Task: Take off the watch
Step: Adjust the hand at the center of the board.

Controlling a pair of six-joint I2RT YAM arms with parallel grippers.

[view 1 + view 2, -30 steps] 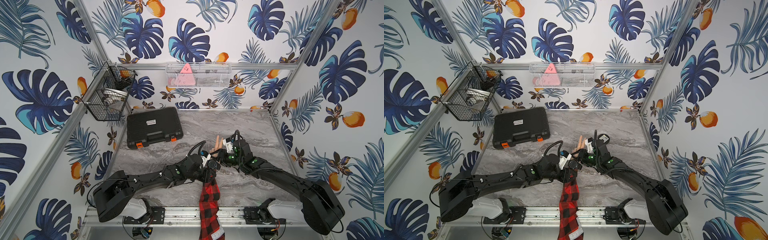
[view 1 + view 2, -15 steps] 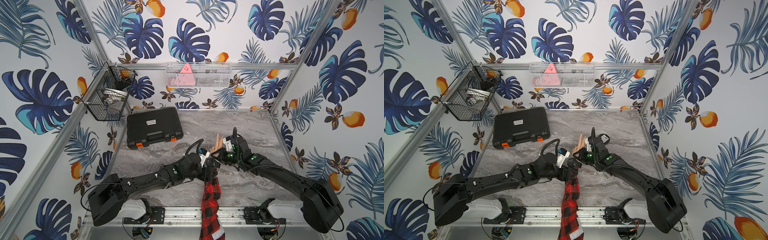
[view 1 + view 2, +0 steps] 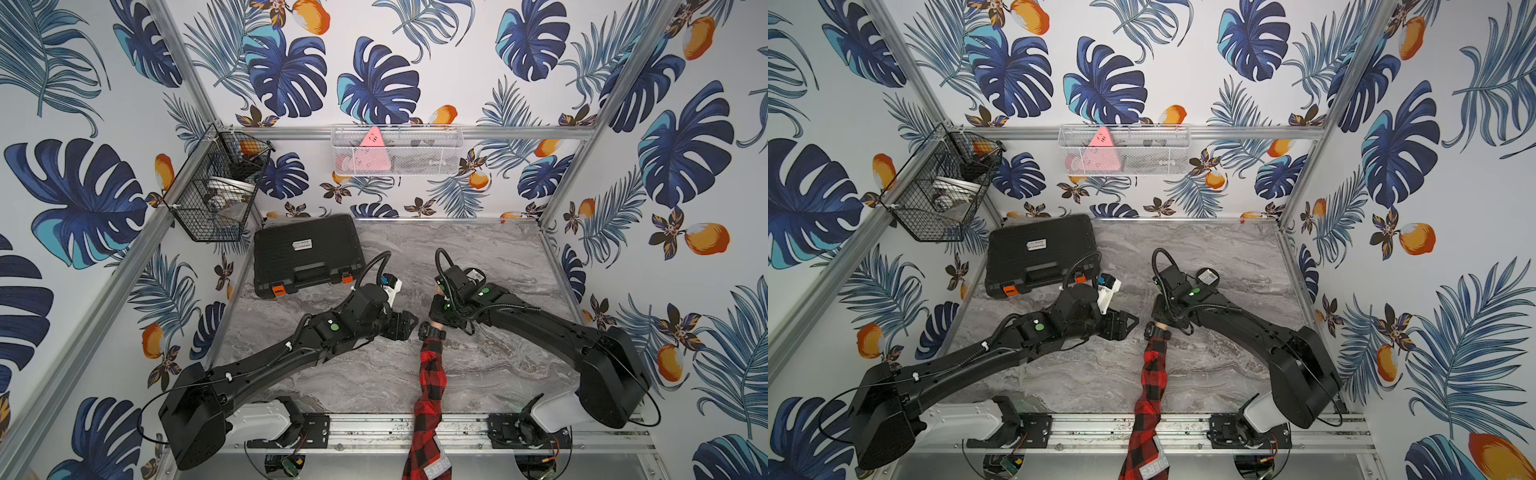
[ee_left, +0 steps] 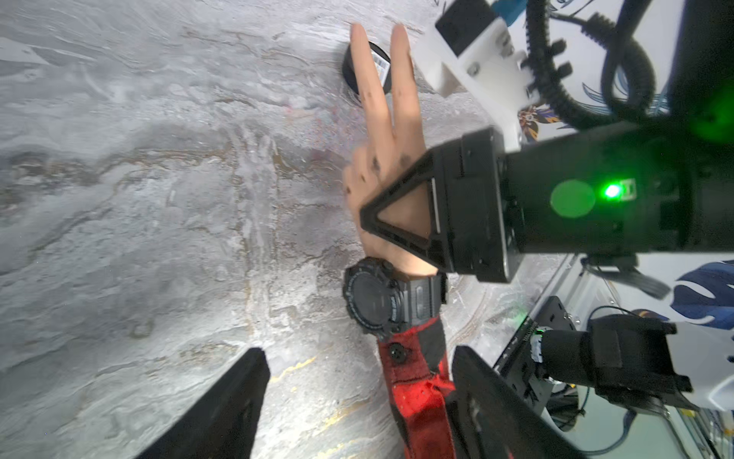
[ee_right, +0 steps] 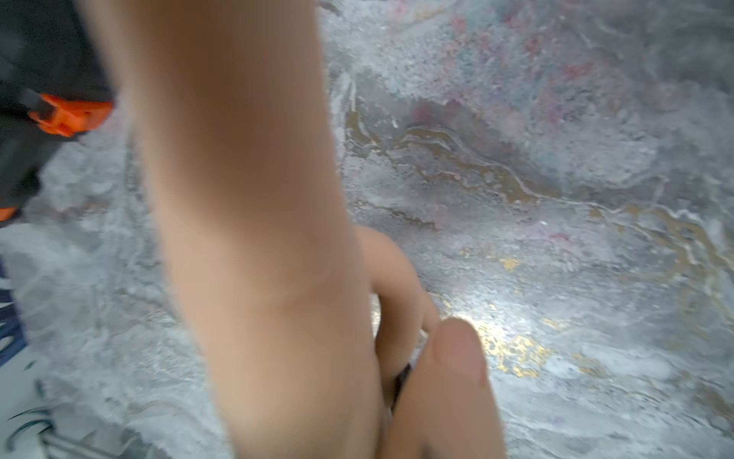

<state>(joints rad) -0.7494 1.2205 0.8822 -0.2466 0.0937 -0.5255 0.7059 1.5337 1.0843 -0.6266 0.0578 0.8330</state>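
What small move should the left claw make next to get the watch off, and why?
Probably ease the left claw forward until its open jaws straddle the watch. The watch is strapped on below the hand, the claw is open close beside it but apart, and the right claw seems to steady that hand.

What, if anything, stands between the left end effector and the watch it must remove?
Nothing visible. The left end effector is open beside the watch, with only bare tabletop showing between them. The right end effector grips the hand beyond the watch, off that path.
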